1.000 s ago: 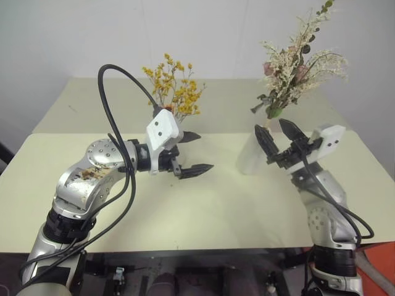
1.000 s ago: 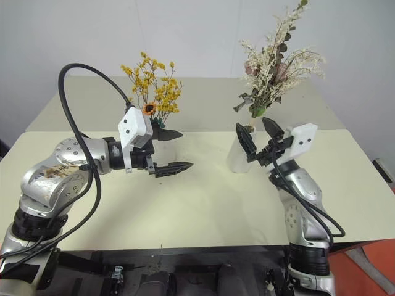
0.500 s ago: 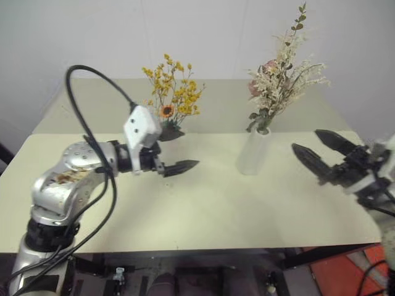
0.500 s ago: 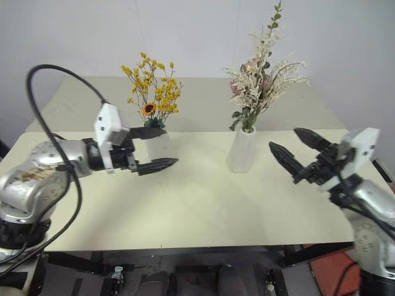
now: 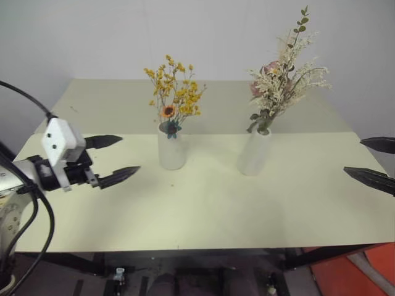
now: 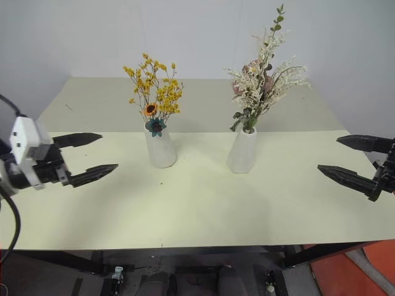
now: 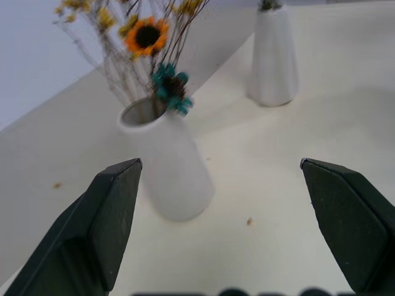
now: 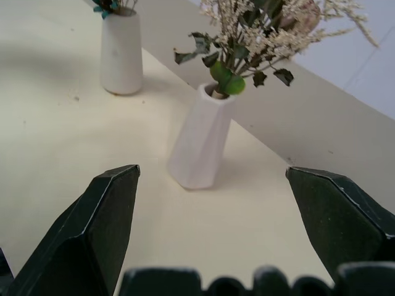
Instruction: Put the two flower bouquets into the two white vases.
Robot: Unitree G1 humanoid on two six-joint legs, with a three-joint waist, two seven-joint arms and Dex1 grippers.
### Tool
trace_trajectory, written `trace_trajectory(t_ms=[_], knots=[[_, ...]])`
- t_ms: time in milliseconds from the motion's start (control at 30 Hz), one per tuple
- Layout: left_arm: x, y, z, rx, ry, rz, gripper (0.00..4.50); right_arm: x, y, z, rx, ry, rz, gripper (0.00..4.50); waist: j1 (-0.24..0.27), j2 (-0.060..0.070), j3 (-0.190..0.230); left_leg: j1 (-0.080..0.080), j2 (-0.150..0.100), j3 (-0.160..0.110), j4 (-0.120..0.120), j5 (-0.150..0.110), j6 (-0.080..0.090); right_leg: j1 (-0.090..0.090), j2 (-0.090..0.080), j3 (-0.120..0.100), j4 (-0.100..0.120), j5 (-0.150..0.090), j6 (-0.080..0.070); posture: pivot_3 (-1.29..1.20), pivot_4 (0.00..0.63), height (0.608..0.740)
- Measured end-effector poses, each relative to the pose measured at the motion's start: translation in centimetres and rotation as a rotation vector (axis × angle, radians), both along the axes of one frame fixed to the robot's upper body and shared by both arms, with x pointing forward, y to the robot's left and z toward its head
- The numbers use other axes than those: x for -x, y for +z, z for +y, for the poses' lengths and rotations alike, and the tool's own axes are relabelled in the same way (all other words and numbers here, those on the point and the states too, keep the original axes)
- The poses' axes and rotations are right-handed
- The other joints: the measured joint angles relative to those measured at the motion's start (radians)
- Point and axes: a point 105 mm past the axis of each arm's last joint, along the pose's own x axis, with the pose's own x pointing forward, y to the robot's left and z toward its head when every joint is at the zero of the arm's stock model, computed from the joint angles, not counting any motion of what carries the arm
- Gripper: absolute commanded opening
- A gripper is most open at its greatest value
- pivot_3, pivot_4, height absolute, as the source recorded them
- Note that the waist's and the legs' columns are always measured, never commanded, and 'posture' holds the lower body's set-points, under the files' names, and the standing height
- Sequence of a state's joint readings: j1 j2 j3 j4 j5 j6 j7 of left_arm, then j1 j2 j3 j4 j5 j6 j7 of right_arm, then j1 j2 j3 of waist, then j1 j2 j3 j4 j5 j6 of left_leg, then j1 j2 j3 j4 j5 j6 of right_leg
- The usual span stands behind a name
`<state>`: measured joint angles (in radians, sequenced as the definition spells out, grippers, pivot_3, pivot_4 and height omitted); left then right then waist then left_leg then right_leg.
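Observation:
Two white vases stand upright near the table's middle. The wider vase [image 5: 171,150] on the left holds the yellow-orange bouquet [image 5: 174,94] with its small sunflower. The slimmer vase [image 5: 254,152] to its right holds the larger cream and pink bouquet [image 5: 282,75] with green leaves. My left gripper [image 5: 117,159] hangs open and empty over the table's left side, well apart from the wider vase [image 7: 163,159]. Out at the table's right edge my right gripper [image 6: 353,160] is open and empty too, far from the slimmer vase [image 8: 200,139].
The cream table [image 5: 203,209] has a seam running across it behind the vases, and a plain white wall rises at the back. An orange-red object [image 5: 370,274] lies on the floor beneath the front right corner.
Both arms have swung outward from the vases, the left gripper to the left, the right gripper to the right edge. The cream bouquet now stands free in its vase.

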<state>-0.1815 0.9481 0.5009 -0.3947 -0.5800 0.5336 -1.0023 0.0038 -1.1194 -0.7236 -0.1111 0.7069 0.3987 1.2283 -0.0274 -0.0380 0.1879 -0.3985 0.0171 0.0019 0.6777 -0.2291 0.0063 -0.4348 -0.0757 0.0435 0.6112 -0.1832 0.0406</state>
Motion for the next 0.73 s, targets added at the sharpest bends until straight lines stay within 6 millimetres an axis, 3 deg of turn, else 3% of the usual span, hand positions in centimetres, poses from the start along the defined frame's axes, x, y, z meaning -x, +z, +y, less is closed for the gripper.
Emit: trace_trajectory(t_ms=[167, 733], knots=[[0.1, 1.0, 1.0, 0.009, 0.040, -0.057, 4.50, 0.0, -0.1, -0.2, 0.038, 0.000, 0.002, 4.47, 0.010, 0.000, 0.000, 0.000, 0.000, 0.001, 0.000, 0.000, 0.000, 0.000, 0.000, 0.000, 0.000, 0.000, 0.000, 0.00, 0.150, 0.740], [-0.1, 1.7, 0.4, 0.046, 0.023, -0.068, 4.50, 0.1, 0.7, -0.2, 0.063, 0.017, -0.033, 4.47, 0.012, 0.000, 0.000, 0.000, 0.000, 0.001, 0.000, 0.000, 0.000, 0.000, 0.000, 0.000, 0.000, 0.001, 0.001, 0.00, 0.150, 0.740]])
